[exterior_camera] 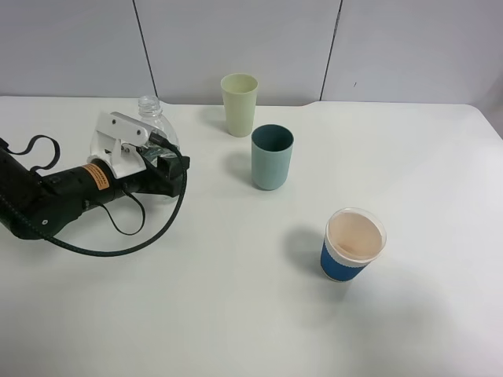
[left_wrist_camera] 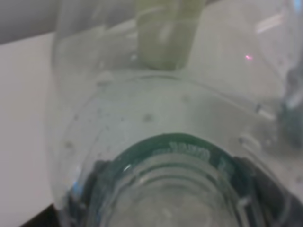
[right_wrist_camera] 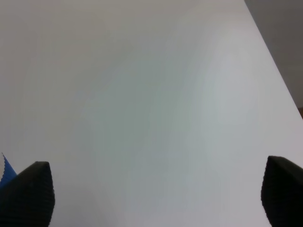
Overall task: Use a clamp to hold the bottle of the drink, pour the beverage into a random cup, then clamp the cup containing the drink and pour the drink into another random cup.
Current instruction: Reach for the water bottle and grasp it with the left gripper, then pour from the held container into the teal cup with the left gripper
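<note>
Since capless bottle (exterior_camera: 151, 106) looks thin, light, crushable, we judge left gripper (exterior_camera: 161, 162) clamping label band sound; right gripper (right_wrist_camera: 156, 194) wide, empty.

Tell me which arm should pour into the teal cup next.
Left. The left gripper is closed on the bottle, near the teal cup. The right gripper is open over bare table, holding nothing.

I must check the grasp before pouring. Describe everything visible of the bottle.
The bottle is small and of clear plastic, with a ribbed, uncapped neck and a dark green label around its body. It appears to stand upright on the white table, left of the teal tumbler and apart from it. The left gripper is closed on its lower body from the side. Its liquid level cannot be judged.
</note>
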You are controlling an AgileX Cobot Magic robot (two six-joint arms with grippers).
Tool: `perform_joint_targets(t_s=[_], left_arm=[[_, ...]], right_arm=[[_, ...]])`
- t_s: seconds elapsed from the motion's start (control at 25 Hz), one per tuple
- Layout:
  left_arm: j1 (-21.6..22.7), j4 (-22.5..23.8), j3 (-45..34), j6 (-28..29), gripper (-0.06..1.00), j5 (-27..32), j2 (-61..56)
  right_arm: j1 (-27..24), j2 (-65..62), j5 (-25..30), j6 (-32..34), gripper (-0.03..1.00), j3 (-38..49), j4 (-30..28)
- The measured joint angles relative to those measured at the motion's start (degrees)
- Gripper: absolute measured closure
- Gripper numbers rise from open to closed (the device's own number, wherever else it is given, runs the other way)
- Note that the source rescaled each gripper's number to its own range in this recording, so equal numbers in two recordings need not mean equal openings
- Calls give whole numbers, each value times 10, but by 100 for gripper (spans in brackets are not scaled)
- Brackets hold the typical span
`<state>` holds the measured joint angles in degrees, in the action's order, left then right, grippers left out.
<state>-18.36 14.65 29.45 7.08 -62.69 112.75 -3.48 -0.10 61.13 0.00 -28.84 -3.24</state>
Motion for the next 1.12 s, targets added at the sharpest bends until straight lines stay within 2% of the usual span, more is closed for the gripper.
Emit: perform_joint_targets(t_s=[0.16, 0.44, 0.64, 0.8, 0.96, 1.04, 1.12], left_arm=[[-13, -59, -19, -38, 87, 44, -60], [-17, -129, -35, -71, 87, 116, -167], [-17, -228, -35, -161, 87, 155, -218], [-31, -361, -35, -304, 87, 171, -225], [-86, -525, -10, -516, 87, 189, -224], [-112, -589, 20, -624, 87, 206, -224], [-135, -653, 51, -705, 87, 225, -223]], right_arm=[[0, 0, 0, 0, 18, 0, 0], [0, 0, 0, 0, 18, 0, 0], [0, 0, 0, 0, 18, 0, 0], [0, 0, 0, 0, 18, 0, 0], [0, 0, 0, 0, 18, 0, 0], [0, 0, 0, 0, 18, 0, 0], [0, 0, 0, 0, 18, 0, 0]])
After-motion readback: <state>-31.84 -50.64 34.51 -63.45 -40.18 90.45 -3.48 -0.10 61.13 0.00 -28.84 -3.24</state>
